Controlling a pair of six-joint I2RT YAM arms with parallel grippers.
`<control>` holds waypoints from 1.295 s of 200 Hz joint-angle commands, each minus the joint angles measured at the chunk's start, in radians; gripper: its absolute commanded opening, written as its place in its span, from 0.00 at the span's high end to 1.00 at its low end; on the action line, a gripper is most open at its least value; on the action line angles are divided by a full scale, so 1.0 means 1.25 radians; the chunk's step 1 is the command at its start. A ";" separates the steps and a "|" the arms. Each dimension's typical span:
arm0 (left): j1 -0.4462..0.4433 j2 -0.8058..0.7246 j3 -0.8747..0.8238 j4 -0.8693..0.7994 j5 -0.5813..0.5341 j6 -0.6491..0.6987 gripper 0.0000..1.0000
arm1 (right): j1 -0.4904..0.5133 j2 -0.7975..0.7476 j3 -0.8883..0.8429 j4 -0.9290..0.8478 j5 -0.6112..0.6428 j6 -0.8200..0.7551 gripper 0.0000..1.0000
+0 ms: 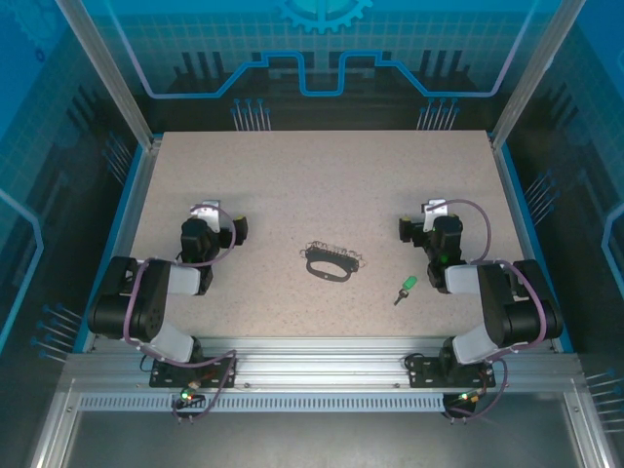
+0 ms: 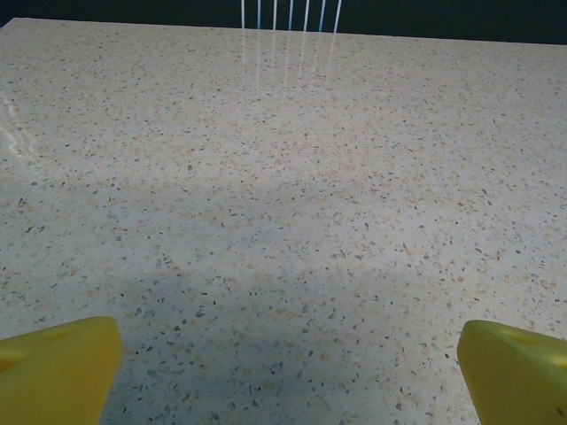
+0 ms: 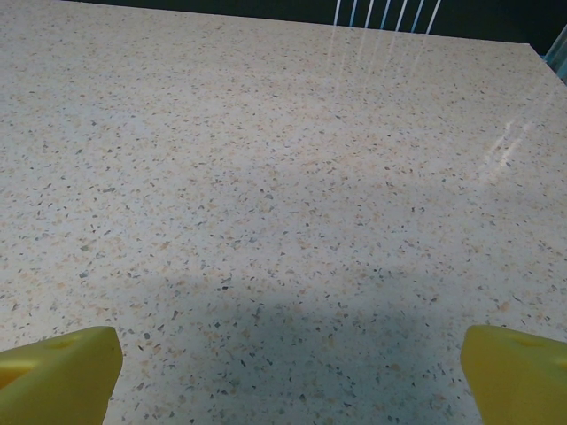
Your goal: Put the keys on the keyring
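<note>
Nothing of the task is done yet, as far as the views show. The keyring [image 1: 330, 264] lies flat on the bench [image 1: 292, 175], a little below the centre of the top view, with its silvery links along its upper edge. The key [image 1: 407, 287] with the green head lies alone to the lower right of it, apart from the loop and not threaded on it. The left hand [image 1: 222, 221] sits at the left middle of that frame and the right hand [image 1: 420, 220] at the right middle — both away from the two things and touching neither. Each hand is released and holds nothing: in the left wrist view the yellow fingertips [image 2: 58, 367] stand wide apart at the bottom corners with bare speckled bench between them, and the right wrist view looks the same. So I judge that the whole work is left — to pick up the key, to hold the keyring steady, and to pass the key onto the loop. The right hand is the nearer one to the key.
</note>
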 commanded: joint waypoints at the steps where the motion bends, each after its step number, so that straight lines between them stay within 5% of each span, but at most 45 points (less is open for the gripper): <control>1: 0.010 -0.005 0.012 0.006 0.018 0.000 0.01 | -0.010 -0.010 0.012 0.006 -0.020 0.008 0.00; 23: 0.010 -0.036 0.009 -0.011 -0.016 -0.010 0.01 | 0.001 -0.044 0.037 -0.063 0.011 0.007 0.00; 66: 0.010 -0.108 0.035 -0.117 -0.022 -0.011 0.01 | 0.004 -0.142 0.205 -0.448 0.121 0.132 0.00; 115: 0.009 -0.255 0.113 -0.318 -0.036 -0.043 0.01 | -0.013 -0.227 0.288 -0.681 -0.099 0.280 0.00; 184: -0.077 -0.359 0.332 -0.735 0.060 -0.288 0.01 | 0.245 -0.298 0.298 -0.920 -0.133 0.282 0.15; 220: -0.207 -0.369 0.321 -0.793 0.064 -0.384 0.01 | 0.371 -0.280 0.287 -0.982 -0.058 0.311 0.23; 259: -0.273 -0.373 0.255 -0.778 0.086 -0.476 0.01 | 0.451 -0.185 0.311 -0.993 0.000 0.331 0.36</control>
